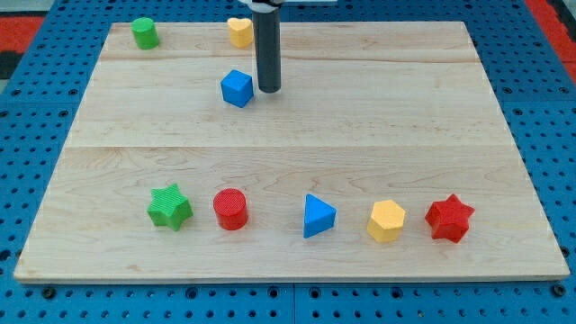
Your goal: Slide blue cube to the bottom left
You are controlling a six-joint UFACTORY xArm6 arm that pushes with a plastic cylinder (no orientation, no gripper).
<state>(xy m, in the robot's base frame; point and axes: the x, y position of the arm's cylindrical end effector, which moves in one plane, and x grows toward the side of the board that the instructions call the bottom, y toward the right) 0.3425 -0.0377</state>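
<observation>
My tip [269, 89] beside blue cube [237, 88]

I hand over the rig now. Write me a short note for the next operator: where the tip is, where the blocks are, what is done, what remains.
Tip: my tip stands just to the view's right of the blue cube, very near it; contact cannot be told.
Blue cube: in the upper middle of the board, far from the bottom left.
Near the target: green star and red cylinder sit along the bottom edge.
Done: nothing visible yet.
Left: push the cube down and to the view's left, probably steering around the green star.
</observation>
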